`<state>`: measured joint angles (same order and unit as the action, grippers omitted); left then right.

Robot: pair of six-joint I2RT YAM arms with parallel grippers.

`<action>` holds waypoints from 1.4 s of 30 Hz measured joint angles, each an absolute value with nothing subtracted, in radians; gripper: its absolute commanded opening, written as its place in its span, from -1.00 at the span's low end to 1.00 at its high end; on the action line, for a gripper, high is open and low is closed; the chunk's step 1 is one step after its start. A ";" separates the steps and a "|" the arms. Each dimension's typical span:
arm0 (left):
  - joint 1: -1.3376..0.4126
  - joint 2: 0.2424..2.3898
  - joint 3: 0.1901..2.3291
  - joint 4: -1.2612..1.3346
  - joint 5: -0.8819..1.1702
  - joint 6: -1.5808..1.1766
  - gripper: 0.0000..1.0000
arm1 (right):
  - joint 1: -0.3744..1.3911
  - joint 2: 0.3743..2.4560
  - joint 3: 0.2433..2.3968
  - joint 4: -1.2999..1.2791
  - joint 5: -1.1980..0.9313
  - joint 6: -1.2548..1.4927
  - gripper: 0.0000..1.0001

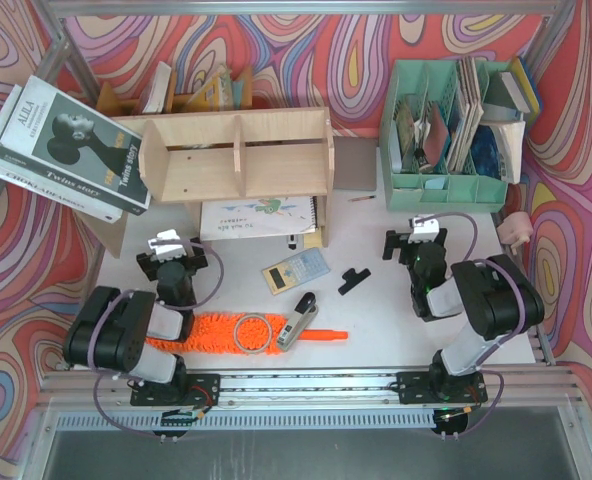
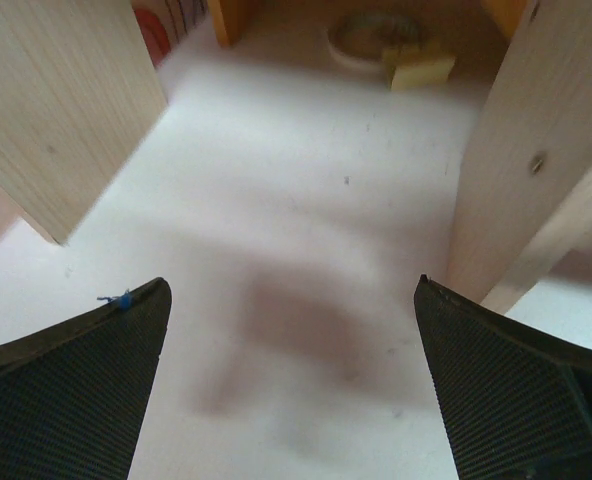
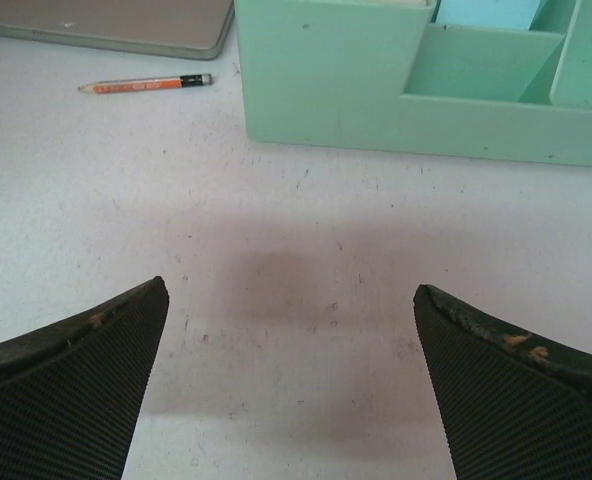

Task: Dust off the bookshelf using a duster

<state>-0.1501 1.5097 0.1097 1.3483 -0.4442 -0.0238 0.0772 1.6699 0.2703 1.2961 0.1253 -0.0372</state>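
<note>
Counting quick: spotted 1 duster (image 1: pixel 211 330) flat at near edge of table (image 1: pixel 376 300), w/ 1 ring (image 1: pixel 234 333) on its fluff. Saw 1 bookshelf (image 1: pixel 238 155) at back-left, 2 compartments, well apart from duster. Found 2 grippers: left gripper (image 2: pixel 291 285) & right gripper (image 3: pixel 291 285), both spread wide, gripping nothing.

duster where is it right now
Top view: the duster lies flat by the table's near edge, left of centre, beside the left arm, a ring resting on it.
</note>
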 measured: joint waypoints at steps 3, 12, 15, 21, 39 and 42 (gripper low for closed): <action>-0.223 1.389 0.104 1.328 -0.542 0.017 0.97 | 0.077 1.634 0.260 1.287 0.122 -0.039 0.97; -0.453 0.974 0.094 1.162 -0.873 0.092 0.97 | 0.102 1.403 0.263 1.118 0.078 -0.040 0.98; -0.545 0.804 0.095 1.028 -0.956 0.097 0.97 | 0.109 1.322 0.268 1.029 0.038 -0.028 0.97; -0.676 0.420 0.169 0.521 -1.058 0.001 0.96 | 0.117 1.145 0.282 0.852 -0.059 0.036 0.97; -0.693 0.427 0.690 -0.391 -0.940 -0.460 0.97 | 0.118 0.860 0.629 0.263 -0.159 0.364 0.98; -0.693 0.470 0.769 -0.511 -0.943 -0.548 0.97 | 0.118 0.879 0.635 0.200 -0.207 0.376 0.97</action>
<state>-0.6933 0.4698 0.7692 -0.5106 -0.9432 -0.5480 0.1177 0.8787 0.6353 0.1997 -0.2066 0.3759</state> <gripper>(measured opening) 0.984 0.987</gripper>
